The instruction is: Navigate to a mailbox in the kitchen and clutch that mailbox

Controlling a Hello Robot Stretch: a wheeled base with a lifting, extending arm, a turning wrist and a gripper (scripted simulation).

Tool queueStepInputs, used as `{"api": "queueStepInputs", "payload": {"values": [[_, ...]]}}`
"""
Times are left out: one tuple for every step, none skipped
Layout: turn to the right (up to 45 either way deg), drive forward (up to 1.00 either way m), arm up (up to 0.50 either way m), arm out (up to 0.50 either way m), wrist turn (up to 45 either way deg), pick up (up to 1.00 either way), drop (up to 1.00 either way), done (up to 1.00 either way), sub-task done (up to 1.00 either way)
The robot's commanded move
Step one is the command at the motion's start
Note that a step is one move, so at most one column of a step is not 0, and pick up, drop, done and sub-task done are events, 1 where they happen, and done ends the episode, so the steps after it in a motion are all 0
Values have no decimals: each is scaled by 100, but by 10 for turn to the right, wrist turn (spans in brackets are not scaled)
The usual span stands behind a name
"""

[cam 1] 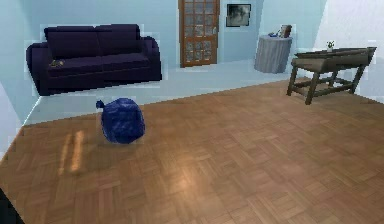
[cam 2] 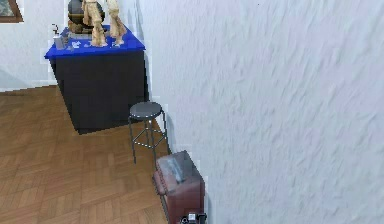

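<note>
1. The robot is standing on a parquet floor point(cam 1: 250, 150) in what is looking like a living room, so by my judgement the search leg of the task is under way and the kitchen is not yet reached.
2. In the forward view a dark purple sofa point(cam 1: 95, 58) is sitting against the far wall, and a blue rounded thing point(cam 1: 120, 120) is lying on the floor in front of it.
3. A wooden door point(cam 1: 199, 32) is standing at the middle of the far wall. A grey round stand point(cam 1: 272, 53) and a dark wooden table point(cam 1: 333, 68) are standing to its right.
4. In the arm side view a black cabinet with a blue top point(cam 2: 100, 85) is carrying some statues point(cam 2: 95, 20). A round stool point(cam 2: 148, 115) is standing just beside the cabinet, near a white wall point(cam 2: 280, 100).
5. A reddish-brown boxy thing point(cam 2: 178, 185) is sitting on the floor near the stool; it may be a case or a bin, and I am not able to tell which.
6. Where the mailbox is standing cannot be told from here; nothing is yet reading clearly as one.
7. How the gripper's fingers are standing cannot be told either.
8. Finding the kitchen, closing on the mailbox and grasping it are all left to do.
</note>
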Motion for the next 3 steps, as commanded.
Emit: {"api": "queueStepInputs", "payload": {"values": [[0,0,0,0,450,0,0,0,0],[0,0,0,0,450,0,0,0,0],[0,0,0,0,450,0,0,0,0]]}}
